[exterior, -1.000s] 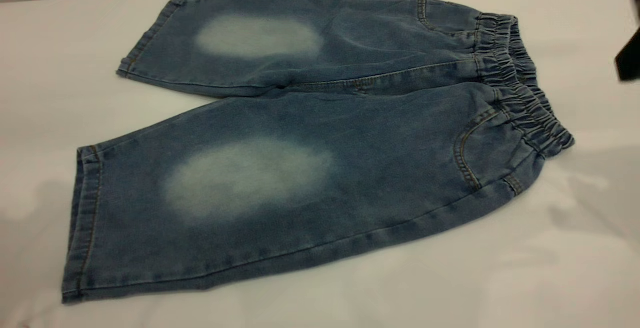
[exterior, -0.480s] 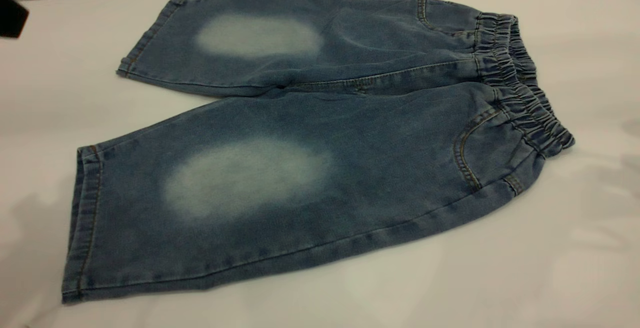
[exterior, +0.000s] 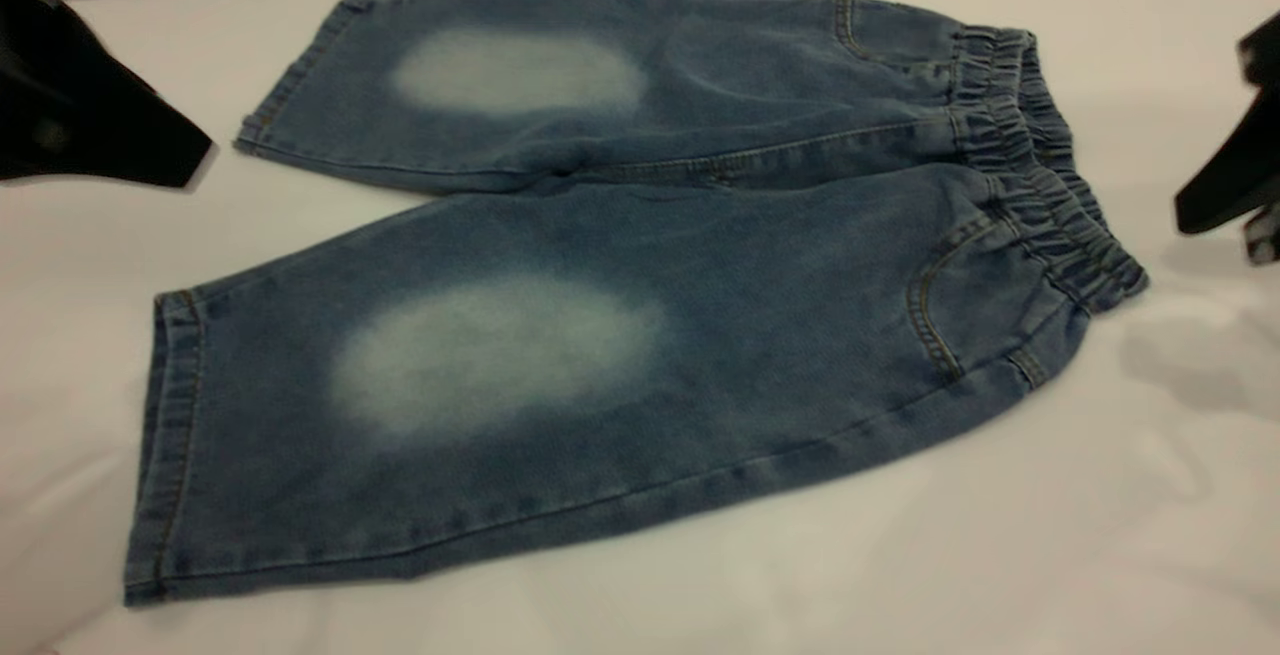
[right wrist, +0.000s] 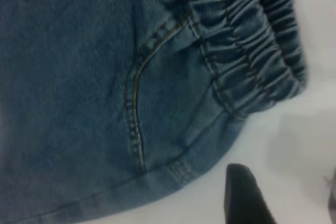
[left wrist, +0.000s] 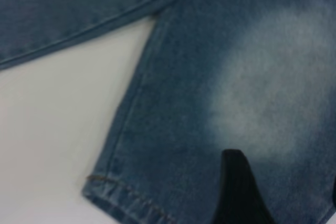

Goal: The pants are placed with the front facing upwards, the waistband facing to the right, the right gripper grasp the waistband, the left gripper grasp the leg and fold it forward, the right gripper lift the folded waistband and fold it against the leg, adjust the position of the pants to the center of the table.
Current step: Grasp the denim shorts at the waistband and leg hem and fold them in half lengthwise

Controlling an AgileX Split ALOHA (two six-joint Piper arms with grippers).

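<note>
The pants (exterior: 620, 285) lie flat and unfolded on the table (exterior: 1000, 555), front side up, both legs extending toward the left arm's side. The waistband (exterior: 1040, 165) forms the gathered end on the right arm's side. Each leg carries a pale oval patch; a curved pocket seam sits just inside the waistband on the near leg.

Left gripper (exterior: 110, 135): positioned at the left edge of the exterior view, beyond the far leg's hem and apart from the cloth there. In the left wrist view, one black finger (left wrist: 239, 192) stands over the near leg, beside the pale patch, with the hem near the fingertip; the second finger shows only as a sliver at the frame edge. The fingers are spread, with denim visible across the gap between them. They grip nothing.

Right gripper (exterior: 1235, 190): positioned at the right edge of the exterior view, beyond the waistband and clear of it, casting a shadow on the table. In the right wrist view, one black finger (right wrist: 244, 198) stands over bare table just outside the near corner of the waistband (right wrist: 252, 51); the other finger is barely visible at the frame edge. The fingers are spread and grip nothing. The pocket seam (right wrist: 134, 108) lies further in from the fingertip than the waistband corner.
</note>
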